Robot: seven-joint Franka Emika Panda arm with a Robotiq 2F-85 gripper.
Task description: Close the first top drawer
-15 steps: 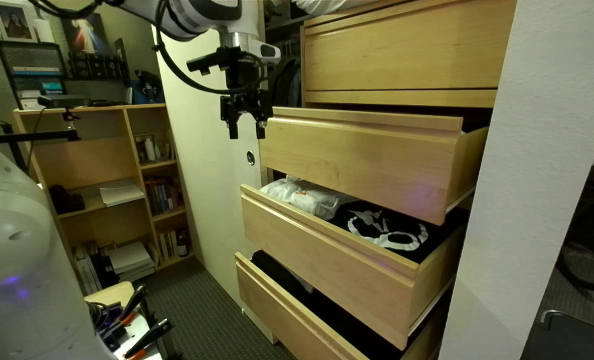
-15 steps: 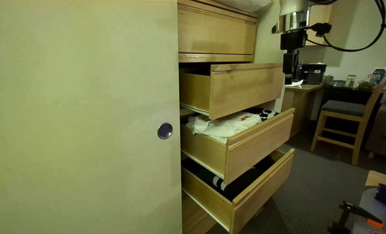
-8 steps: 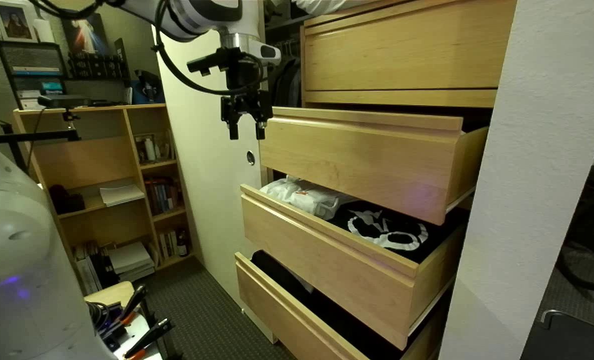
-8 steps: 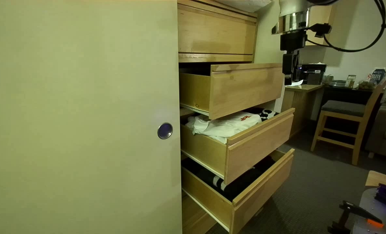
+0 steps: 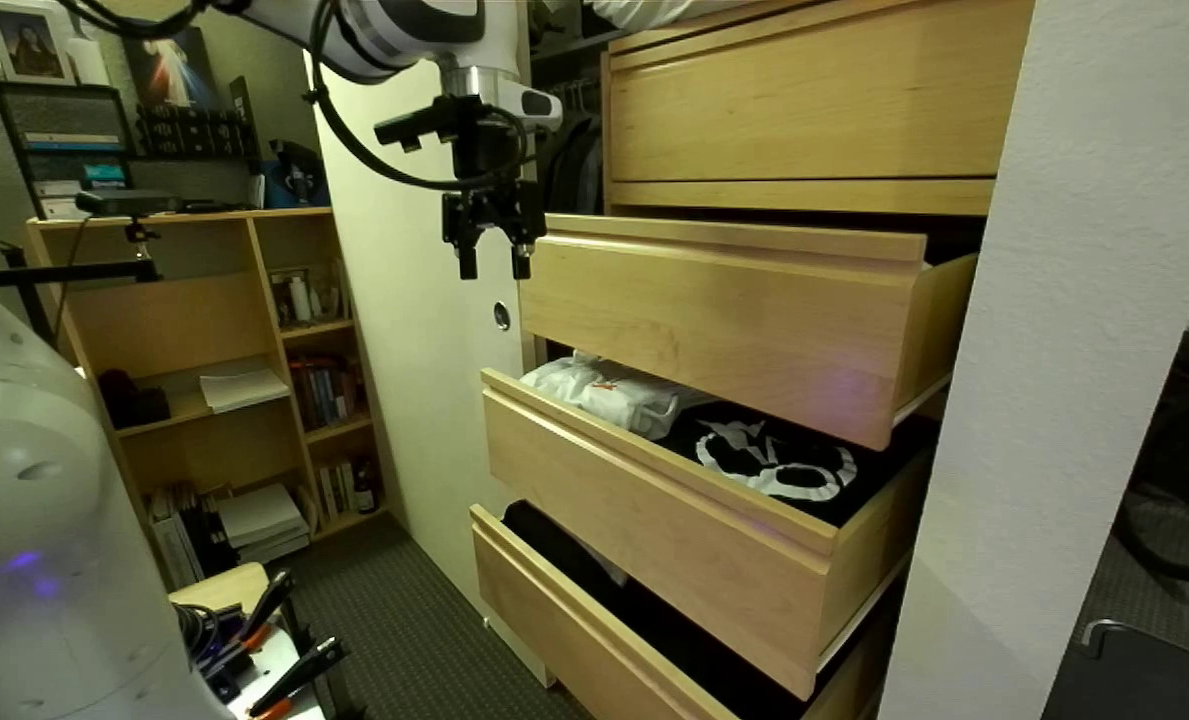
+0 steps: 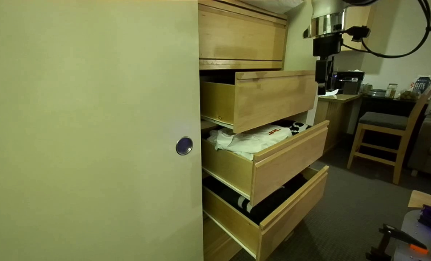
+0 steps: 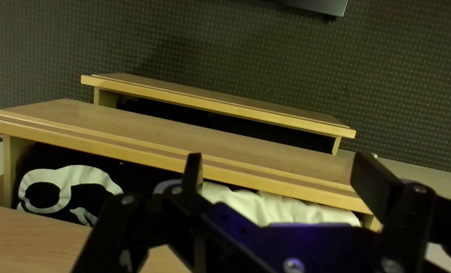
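The first top drawer is the uppermost open one, with a wide, pale, plain wooden front. It is pulled partly out in both exterior views [image 5: 724, 325] [image 6: 273, 101]. Part of its front fills the lower left of the wrist view [image 7: 32, 239]. My black gripper points down near the drawer's front in both exterior views [image 5: 495, 266] [image 6: 322, 90], with its tips just below the drawer's upper edge. I cannot tell whether it touches the front. In the wrist view the fingers [image 7: 277, 163] are wide apart with nothing between them.
Below, a drawer with white and black clothes [image 5: 654, 490] stands further out. A lower drawer with dark contents [image 5: 584, 610] is also open. A closed wooden front [image 5: 804, 110] sits above. A white wall [image 5: 1074, 300] and a pale sliding door [image 6: 92, 127] flank the drawers.
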